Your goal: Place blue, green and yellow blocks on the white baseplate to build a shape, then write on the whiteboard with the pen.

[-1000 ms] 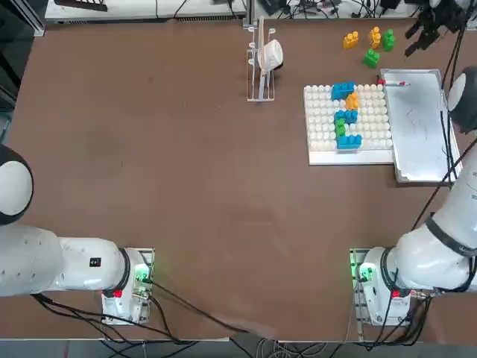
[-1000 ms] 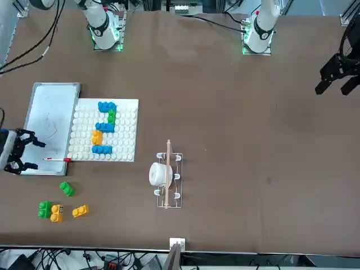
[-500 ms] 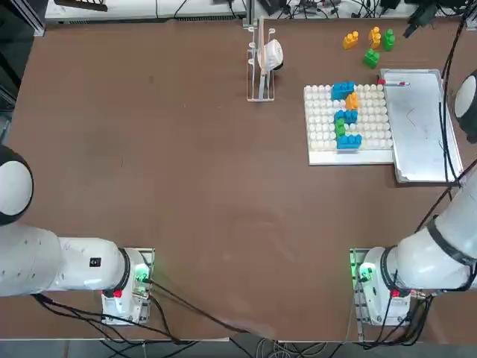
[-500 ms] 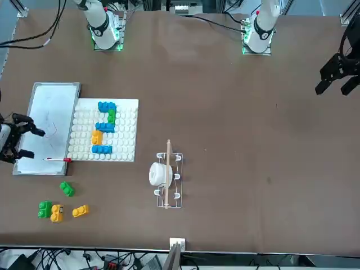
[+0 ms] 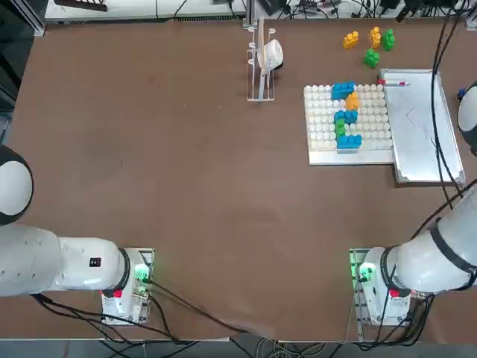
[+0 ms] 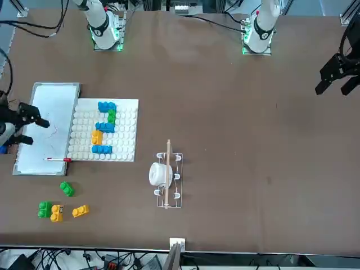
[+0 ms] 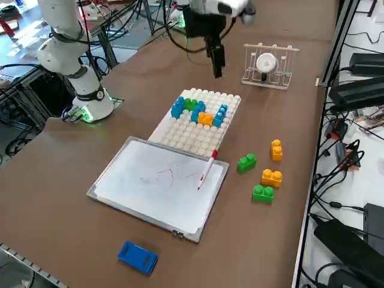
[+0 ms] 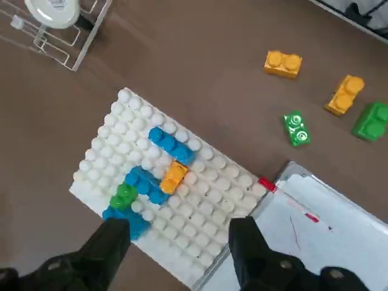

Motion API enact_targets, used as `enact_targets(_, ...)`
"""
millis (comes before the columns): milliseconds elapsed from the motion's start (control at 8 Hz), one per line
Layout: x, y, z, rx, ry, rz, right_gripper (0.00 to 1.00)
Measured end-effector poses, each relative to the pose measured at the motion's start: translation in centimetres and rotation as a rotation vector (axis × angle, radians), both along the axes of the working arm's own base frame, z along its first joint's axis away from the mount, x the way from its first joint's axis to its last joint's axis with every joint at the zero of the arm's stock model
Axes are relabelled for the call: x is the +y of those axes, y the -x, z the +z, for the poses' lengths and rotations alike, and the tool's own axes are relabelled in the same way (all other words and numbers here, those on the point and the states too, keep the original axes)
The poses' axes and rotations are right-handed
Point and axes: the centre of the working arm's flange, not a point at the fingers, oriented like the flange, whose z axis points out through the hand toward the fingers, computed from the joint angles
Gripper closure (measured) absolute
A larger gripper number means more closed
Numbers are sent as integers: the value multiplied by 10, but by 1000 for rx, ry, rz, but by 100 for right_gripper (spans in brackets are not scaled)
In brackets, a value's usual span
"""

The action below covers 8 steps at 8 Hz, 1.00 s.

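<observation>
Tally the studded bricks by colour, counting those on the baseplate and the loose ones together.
Blue bricks: 3
Green bricks: 3
Yellow bricks: 3
Total: 9
The right gripper is open, raised near the white baseplate.

- No word, brand, number or sign can be read anywhere in these views.
- Faint red strokes are seen on the whiteboard (image 7: 159,186) — no letter or figure can be made out in them.
</observation>
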Motion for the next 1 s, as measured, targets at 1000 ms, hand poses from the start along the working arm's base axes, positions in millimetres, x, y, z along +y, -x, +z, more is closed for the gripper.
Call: enact_targets(1000, 51, 51, 71, 87, 177, -599, 0)
